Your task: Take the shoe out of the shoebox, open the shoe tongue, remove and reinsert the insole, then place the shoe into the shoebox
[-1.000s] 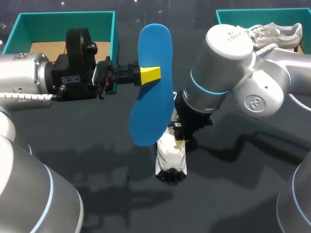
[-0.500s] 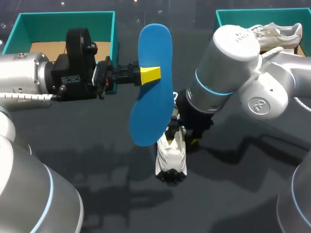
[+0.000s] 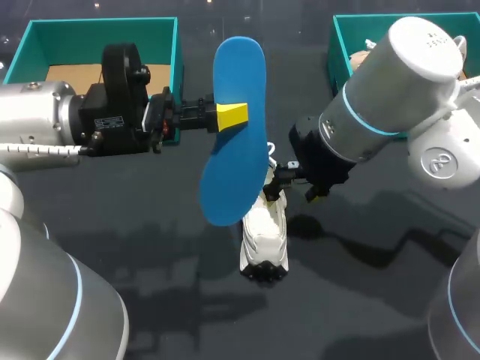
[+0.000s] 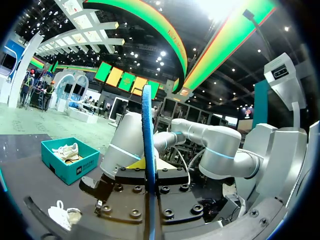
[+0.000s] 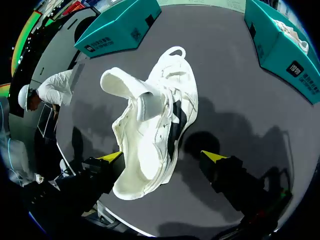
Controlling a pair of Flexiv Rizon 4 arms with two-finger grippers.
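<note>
though the insole (image 3: 236,169) hides it overhead, the shoe tongue (image 5: 122,84) stands lifted.

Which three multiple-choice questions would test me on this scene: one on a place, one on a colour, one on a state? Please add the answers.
1. Where is the shoe with the raised tongue? A in a box; B on the table; C held in the air.
2. What colour is the insole? A white; B blue; C red.
3. The left gripper is: A open; B shut on the shoe; C shut on the insole.

Answers: 1 B, it lies on the dark table. 2 B, it is plainly blue. 3 C, its fingers clamp the insole from both sides.
</note>
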